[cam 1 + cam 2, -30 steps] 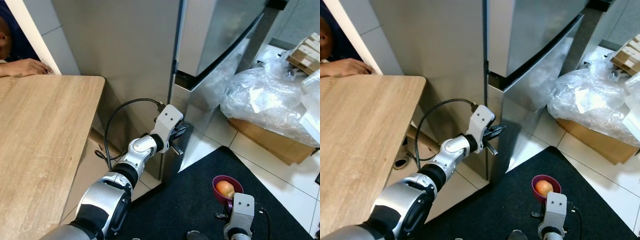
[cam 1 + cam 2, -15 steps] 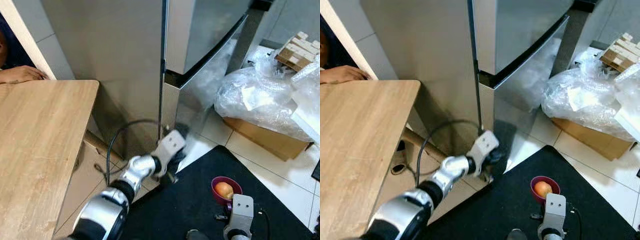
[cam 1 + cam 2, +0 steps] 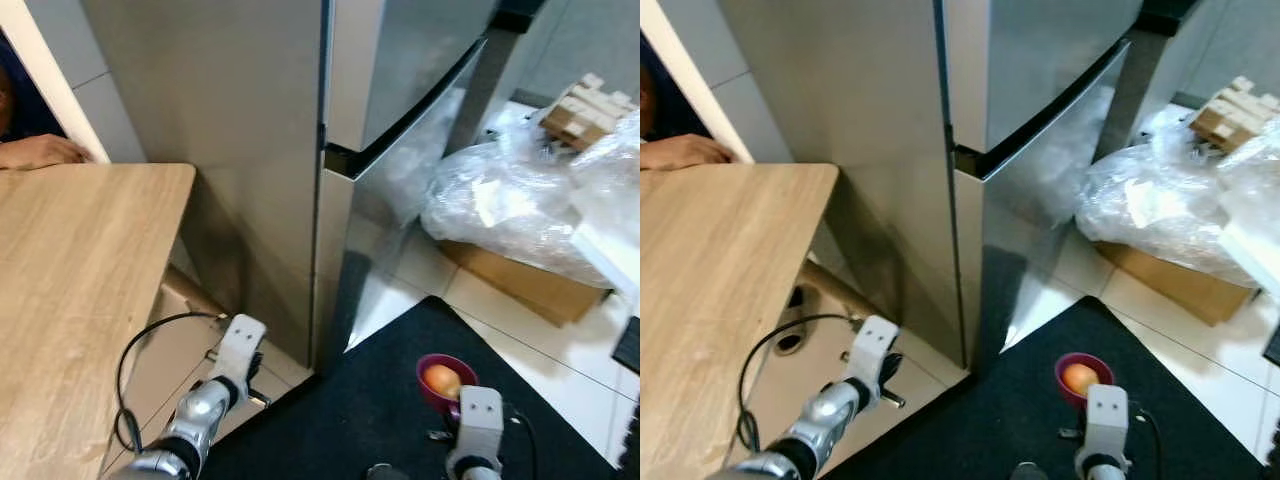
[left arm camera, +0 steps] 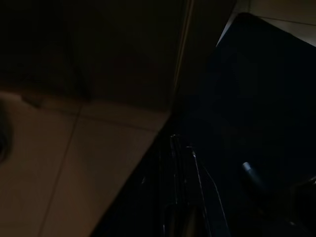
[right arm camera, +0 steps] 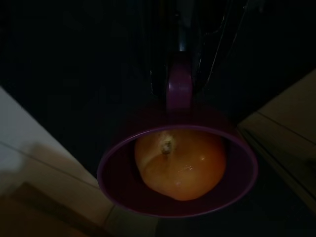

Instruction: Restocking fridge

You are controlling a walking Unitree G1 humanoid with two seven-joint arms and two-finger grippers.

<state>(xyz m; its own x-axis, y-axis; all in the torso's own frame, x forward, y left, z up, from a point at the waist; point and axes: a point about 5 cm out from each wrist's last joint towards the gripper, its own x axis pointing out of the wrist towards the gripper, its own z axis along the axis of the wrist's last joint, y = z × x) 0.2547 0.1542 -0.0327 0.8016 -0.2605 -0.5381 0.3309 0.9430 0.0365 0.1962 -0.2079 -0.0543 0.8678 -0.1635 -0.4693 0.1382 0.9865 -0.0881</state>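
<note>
- We are holding a purple cup with an orange fruit in it, low in front of the fridge and above the black mat.
- The cup is sitting upright, its mouth facing up; its handle is pointing straight back toward our right wrist, so handle and arm are lying along one line.
- The fruit is resting in the bottom of the cup with its stem end facing up.
- Our right gripper is closing its fingers narrowly on the handle, one finger on each side; it is touching nothing else that we can make out.
- Our left gripper is hanging low beside the fridge's left corner, over the pale floor tiles between the fridge and the wooden table. In the dark wrist view its fingers are lying close together, holding nothing.
- The fridge doors are standing closed.
- A person's hand is resting on the far edge of the table, left of the fridge.
- A plastic-covered pile on a cardboard box is sitting right of the fridge.
</note>
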